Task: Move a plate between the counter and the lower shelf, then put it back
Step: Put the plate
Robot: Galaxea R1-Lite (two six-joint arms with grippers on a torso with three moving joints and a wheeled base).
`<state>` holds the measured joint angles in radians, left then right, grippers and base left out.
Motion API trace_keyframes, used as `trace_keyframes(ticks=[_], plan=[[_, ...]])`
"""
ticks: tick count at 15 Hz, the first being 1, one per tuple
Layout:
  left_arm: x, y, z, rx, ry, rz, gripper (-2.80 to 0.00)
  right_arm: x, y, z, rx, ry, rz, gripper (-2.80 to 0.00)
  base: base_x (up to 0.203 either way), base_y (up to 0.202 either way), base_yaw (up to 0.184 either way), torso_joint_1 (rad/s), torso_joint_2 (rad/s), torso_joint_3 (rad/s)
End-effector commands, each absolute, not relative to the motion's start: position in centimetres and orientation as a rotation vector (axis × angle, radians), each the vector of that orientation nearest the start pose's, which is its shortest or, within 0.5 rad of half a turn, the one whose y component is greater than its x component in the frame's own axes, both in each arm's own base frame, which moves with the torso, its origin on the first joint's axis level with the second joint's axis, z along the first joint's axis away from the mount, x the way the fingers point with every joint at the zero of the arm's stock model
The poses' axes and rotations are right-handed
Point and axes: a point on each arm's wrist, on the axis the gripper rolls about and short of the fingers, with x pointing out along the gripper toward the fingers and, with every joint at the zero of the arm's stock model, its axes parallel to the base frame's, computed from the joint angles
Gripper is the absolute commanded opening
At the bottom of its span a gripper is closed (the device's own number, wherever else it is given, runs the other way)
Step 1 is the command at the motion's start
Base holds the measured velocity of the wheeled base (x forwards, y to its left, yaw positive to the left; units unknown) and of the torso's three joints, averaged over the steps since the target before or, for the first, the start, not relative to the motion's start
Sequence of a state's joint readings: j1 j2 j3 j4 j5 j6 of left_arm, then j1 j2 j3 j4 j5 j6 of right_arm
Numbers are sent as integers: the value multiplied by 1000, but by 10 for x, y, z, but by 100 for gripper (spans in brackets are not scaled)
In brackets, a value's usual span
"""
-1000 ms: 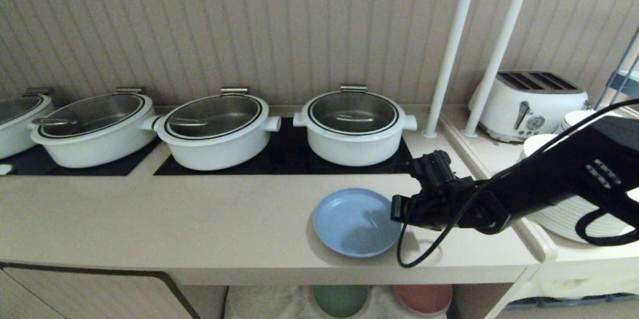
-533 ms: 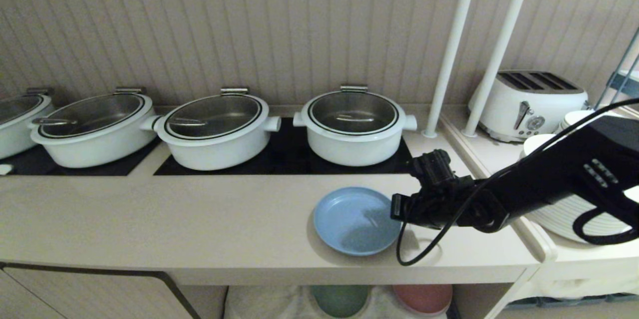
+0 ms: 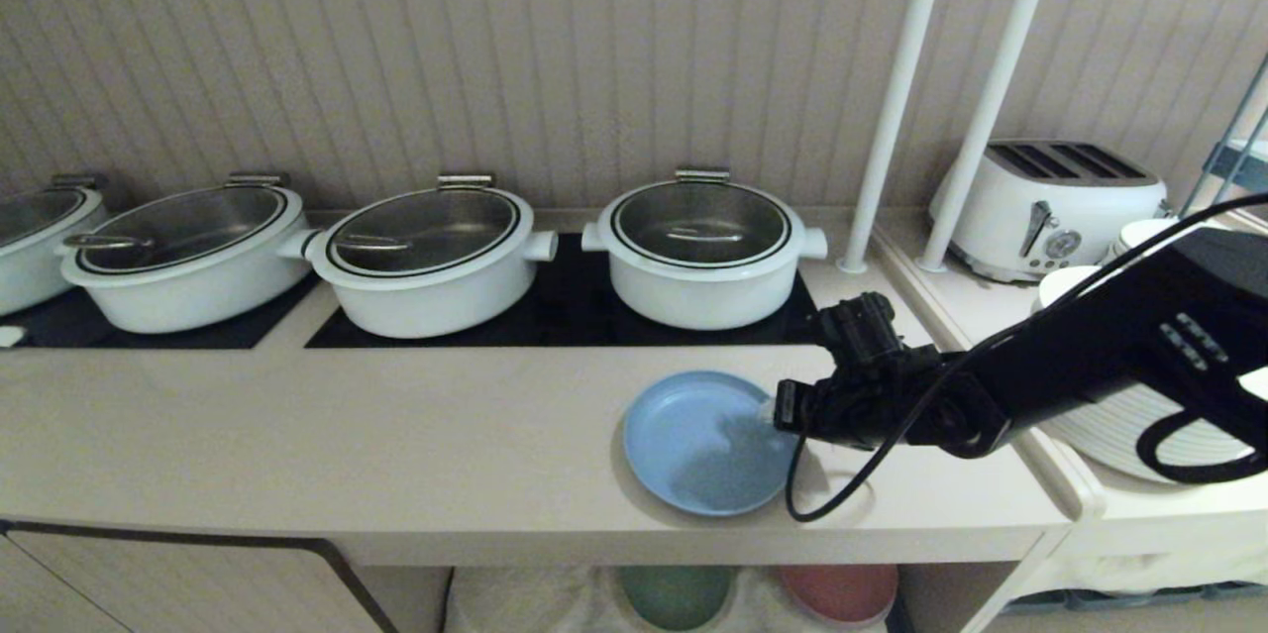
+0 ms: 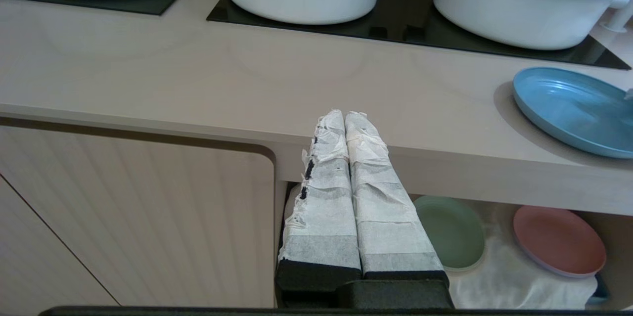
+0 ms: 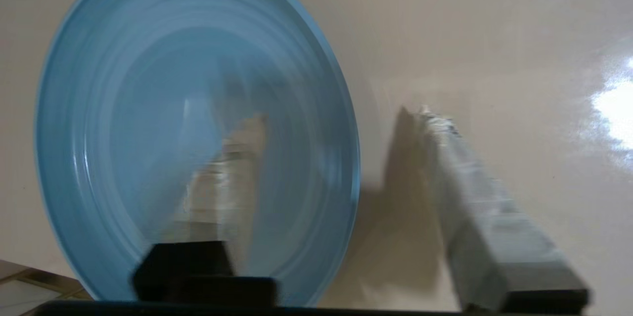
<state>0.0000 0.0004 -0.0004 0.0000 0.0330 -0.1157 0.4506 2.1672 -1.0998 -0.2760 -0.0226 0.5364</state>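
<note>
The light-blue plate [image 3: 698, 445] lies on the beige counter [image 3: 396, 435], near its front edge and to the right. My right gripper [image 3: 776, 413] reaches in from the right at the plate's right rim and is open. In the right wrist view the plate [image 5: 148, 108] fills the left side, and the right gripper [image 5: 339, 118] straddles its rim: one finger over the plate, the other over bare counter. Nothing is clamped. My left gripper [image 4: 344, 114] hangs shut and empty in front of the counter's edge. The lower shelf [image 4: 509, 276] lies below, lined with white cloth.
A green plate [image 3: 676, 596] and a pink plate [image 3: 840, 591] sit on the lower shelf. Several white lidded pots [image 3: 701, 252] stand on black hob panels behind the plate. Two white poles [image 3: 897, 98], a toaster [image 3: 1050, 202] and stacked white plates [image 3: 1119, 435] are at the right.
My right gripper's fingers have spread apart from a shut grip on the plate's right rim. The plate stays on the counter in nearly the same spot. The arm has barely moved.
</note>
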Motion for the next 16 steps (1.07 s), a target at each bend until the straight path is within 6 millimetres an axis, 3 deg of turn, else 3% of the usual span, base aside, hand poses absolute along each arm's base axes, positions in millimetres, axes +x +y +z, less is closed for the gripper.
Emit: trace_keyframes(ticks=[1,8,13,14,16], plan=[[-23,1,75,-117,-2,34,-280,351,170,63,320,847,189,0,0,0,0,0,0,0],[-23,1,75,-117,-2,34,-280,339,162,85,324,810,188,0,0,0,0,0,0,0],[-23,1,76,-117,-3,34,-280,312,157,97,314,814,208,0,0,0,0,0,0,0],[-23,1,75,-117,-2,34,-280,305,156,100,311,812,215,-280,0,0,0,0,0,0],[-23,1,76,-117,-3,34,-280,290,153,105,305,813,222,-280,0,0,0,0,0,0]])
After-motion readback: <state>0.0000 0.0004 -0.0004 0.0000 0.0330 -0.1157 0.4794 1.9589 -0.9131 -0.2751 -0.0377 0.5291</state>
